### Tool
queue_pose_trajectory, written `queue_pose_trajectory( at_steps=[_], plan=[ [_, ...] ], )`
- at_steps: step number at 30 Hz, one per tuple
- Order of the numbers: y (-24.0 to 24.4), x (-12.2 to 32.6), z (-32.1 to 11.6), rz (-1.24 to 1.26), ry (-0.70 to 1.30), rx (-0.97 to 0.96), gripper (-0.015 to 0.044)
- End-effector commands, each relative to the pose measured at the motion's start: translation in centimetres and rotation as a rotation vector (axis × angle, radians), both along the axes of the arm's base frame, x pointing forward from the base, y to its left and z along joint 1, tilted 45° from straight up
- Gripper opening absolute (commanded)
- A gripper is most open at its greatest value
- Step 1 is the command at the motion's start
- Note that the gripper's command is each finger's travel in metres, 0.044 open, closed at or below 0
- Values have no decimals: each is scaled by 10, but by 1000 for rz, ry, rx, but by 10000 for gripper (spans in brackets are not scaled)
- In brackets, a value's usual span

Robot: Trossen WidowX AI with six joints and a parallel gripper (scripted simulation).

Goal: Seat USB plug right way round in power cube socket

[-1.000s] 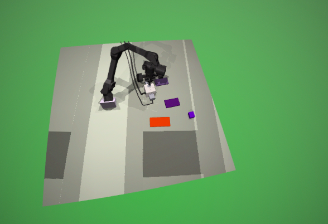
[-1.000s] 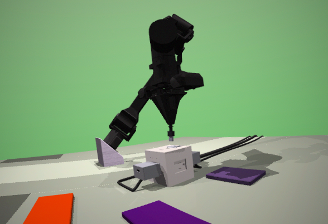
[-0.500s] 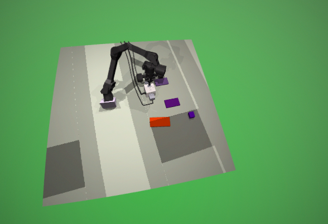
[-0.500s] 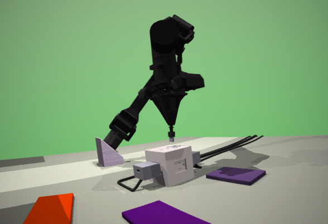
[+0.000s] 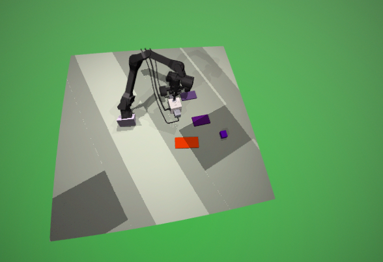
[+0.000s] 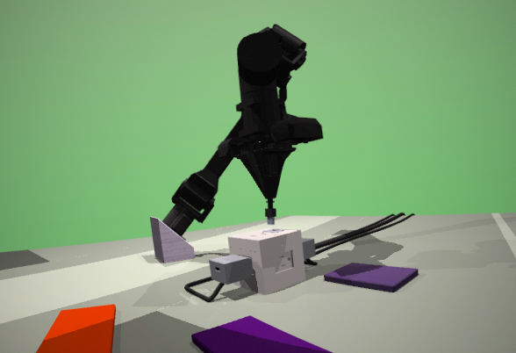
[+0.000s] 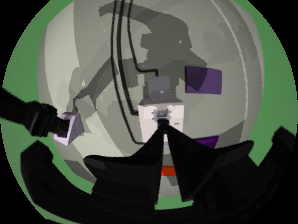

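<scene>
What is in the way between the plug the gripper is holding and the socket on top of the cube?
Nothing visible. The gripper holds the plug just above the top of the power cube, with only open air between them. The purple blocks lie off to the side.
</scene>
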State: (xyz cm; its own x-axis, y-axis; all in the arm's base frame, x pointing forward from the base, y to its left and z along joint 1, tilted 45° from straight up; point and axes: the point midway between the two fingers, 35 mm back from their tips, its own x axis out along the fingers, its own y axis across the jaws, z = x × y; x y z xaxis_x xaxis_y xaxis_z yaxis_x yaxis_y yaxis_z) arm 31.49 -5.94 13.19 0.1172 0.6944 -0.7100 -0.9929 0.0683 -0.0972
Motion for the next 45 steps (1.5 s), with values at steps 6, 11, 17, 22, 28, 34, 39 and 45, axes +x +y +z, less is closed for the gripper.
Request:
queue_pose_trajectory(
  at_steps=[6,11,17,22,28,34,39,45],
  plan=[
    [2,0,0,7,-10,2,0],
    [3,0,0,10,-13,2,0],
    [3,0,0,13,-16,1,0],
    [4,0,0,15,-18,1,0],
    [5,0,-1,15,-18,1,0],
    [5,0,-1,15,-18,1,0],
    [6,1,-2,15,-18,1,0],
    [6,1,-2,15,-18,1,0]
  ],
)
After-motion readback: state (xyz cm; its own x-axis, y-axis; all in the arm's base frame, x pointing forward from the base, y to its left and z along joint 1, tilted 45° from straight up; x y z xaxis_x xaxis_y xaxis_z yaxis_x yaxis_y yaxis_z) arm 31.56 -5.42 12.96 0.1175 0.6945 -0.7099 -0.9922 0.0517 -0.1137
